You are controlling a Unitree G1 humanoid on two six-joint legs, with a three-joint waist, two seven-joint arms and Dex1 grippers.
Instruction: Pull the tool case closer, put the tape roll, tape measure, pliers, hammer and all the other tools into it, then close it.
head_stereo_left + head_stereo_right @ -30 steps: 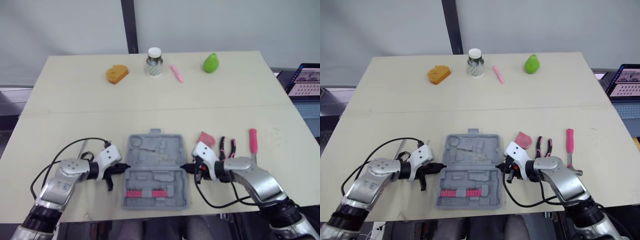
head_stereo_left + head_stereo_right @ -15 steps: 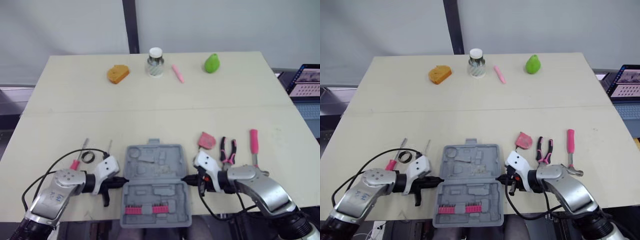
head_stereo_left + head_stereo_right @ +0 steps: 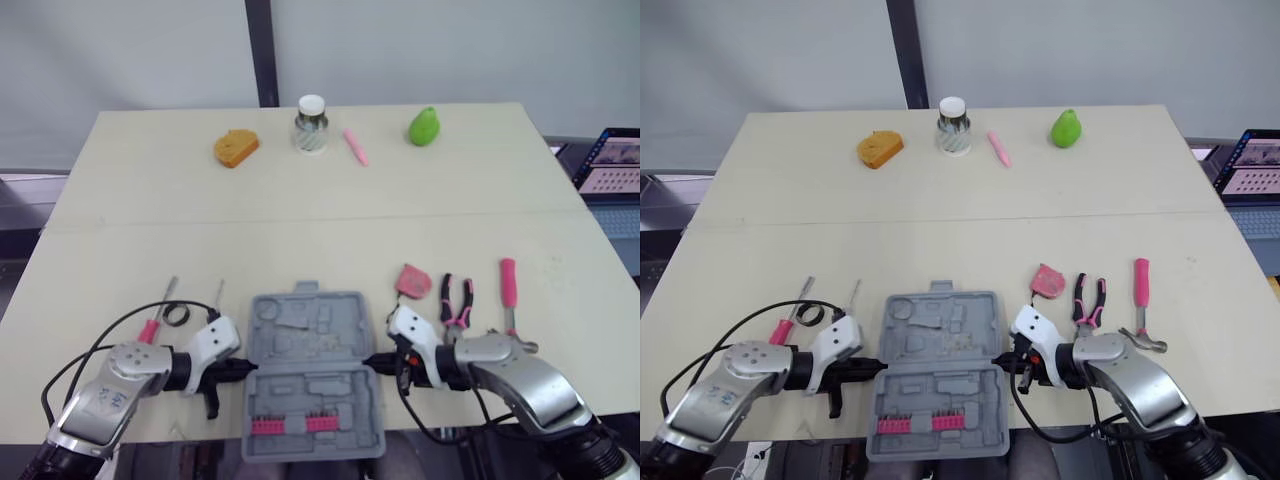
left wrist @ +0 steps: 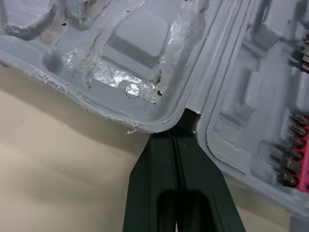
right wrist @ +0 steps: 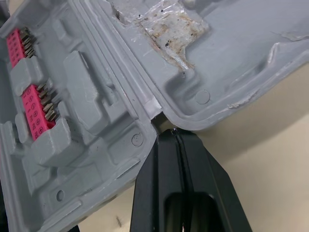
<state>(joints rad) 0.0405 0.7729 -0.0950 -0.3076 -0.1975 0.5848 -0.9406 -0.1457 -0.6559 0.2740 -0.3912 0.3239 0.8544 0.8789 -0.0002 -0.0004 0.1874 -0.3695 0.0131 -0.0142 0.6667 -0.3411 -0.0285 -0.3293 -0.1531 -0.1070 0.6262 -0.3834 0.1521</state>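
Currently, the risks first, then the count.

- The grey tool case (image 3: 312, 370) is lying open and flat at the near edge of the desk (image 3: 300, 230), between the two arms. Its near half seems to be reaching that edge or overhanging it, so pulling further could be tipping it off.
- The left pincer (image 3: 243, 367) is sitting with its fingers together, its tip touching the hinge notch on the case's left side. The right pincer (image 3: 368, 360) is doing the same on the right side. Neither is clamping anything, so a tip may be slipping out of its notch and the case may be twisting.
- An uneven pull could be swinging the case into the nearby tools on either side.
- The lid half is carrying torn tape residue, which might be catching on a tool going in.
- Counting the task things — one case, holding two pink bit strips (image 3: 287, 425) in its near half.
- Right of the case: one pink tape measure (image 3: 412, 280), one pair of pliers (image 3: 456, 300), one pink-handled hammer (image 3: 508, 290).
- Left of the case: one dark tape roll (image 3: 177, 314), one pink-handled screwdriver (image 3: 155, 318), one thin metal tool (image 3: 218, 296) — I cannot tell its kind.
- Along the far side, well apart: one orange sponge (image 3: 235, 147), one jar (image 3: 311, 124), one pink marker (image 3: 354, 146), one green pear (image 3: 424, 126).
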